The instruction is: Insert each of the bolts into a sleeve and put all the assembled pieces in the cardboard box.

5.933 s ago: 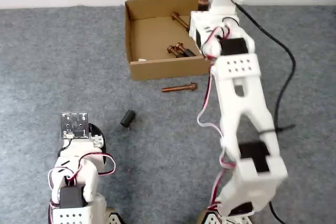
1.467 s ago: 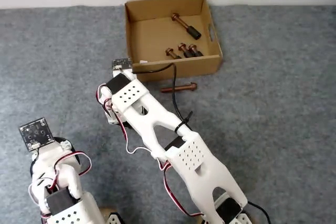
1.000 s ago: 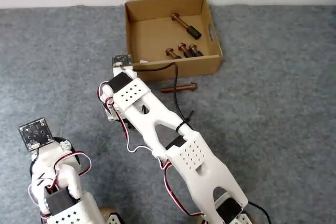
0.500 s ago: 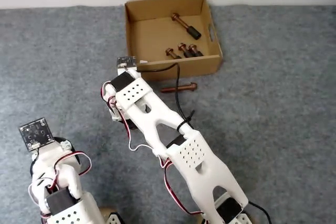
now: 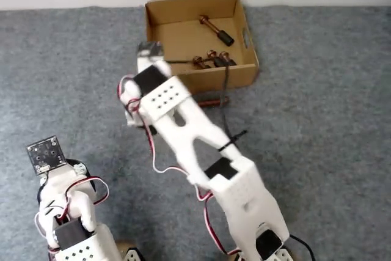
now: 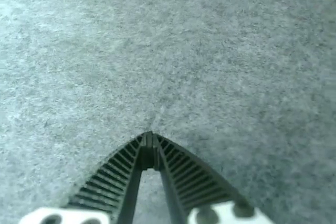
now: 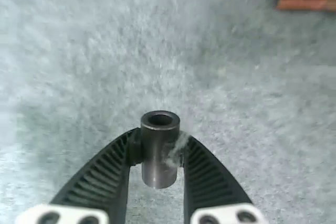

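sleeve point(image 7: 159, 153) gripped in the right tool point(image 7: 159, 142); aim its bore squarely at the loose bolt point(image 5: 211, 100), upper right of the right wrist view, probably lying flat. left tool point(image 6: 150, 140) clenched empty.

White plastic left arm point(image 5: 82, 203) and right arm point(image 5: 177, 120), blocky links with dot-grid perforated panels point(image 5: 164, 98) and black servo motors point(image 5: 221, 169). Red, white and black wires point(image 5: 129, 107) looped at the joints; one black cable point(image 5: 226, 102). Square circuit board point(image 5: 46, 154) at the wrist. Black ribbed fingers point(image 6: 184, 177) on white bases.
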Controlling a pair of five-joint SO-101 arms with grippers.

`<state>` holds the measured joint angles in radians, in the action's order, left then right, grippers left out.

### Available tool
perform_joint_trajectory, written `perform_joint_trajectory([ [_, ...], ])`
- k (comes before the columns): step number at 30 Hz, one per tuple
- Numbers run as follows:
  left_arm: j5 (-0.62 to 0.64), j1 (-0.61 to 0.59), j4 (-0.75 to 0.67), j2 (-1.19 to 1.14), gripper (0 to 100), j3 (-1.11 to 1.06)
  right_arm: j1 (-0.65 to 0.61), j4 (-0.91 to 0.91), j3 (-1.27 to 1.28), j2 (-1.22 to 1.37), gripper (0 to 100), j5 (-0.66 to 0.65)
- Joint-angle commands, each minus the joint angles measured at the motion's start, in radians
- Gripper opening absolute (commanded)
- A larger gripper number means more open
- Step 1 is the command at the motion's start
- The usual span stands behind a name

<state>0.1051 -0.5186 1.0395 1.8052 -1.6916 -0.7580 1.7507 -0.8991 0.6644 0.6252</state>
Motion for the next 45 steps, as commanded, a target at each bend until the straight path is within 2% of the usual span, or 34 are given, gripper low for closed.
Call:
perform_joint_trajectory([
  [1,-0.008,0.011,0.011,0.003,1,0.008,0.053,0.044,0.006,-0.154,0.9,-0.041],
  [13,-0.008,0.011,0.032,0.003,1,0.008,0.295,0.042,0.496,-0.593,0.9,-0.032],
  [21,-0.008,0.011,0.032,0.005,1,0.008,0.522,0.016,0.763,-0.848,0.9,-0.015],
  [25,-0.008,0.011,0.026,0.006,1,0.008,0.625,-0.050,0.941,-0.992,0.9,-0.017],
  [30,-0.008,0.011,0.026,0.008,1,0.016,0.691,-0.177,1.200,-1.234,0.9,-0.017],
  [37,-0.008,0.012,0.029,0.002,1,0.128,0.846,-0.377,1.600,-1.558,0.9,-0.025],
  [45,-0.034,0.216,0.115,0.000,1,0.320,0.932,-0.406,1.857,-1.853,0.9,-0.132],
])
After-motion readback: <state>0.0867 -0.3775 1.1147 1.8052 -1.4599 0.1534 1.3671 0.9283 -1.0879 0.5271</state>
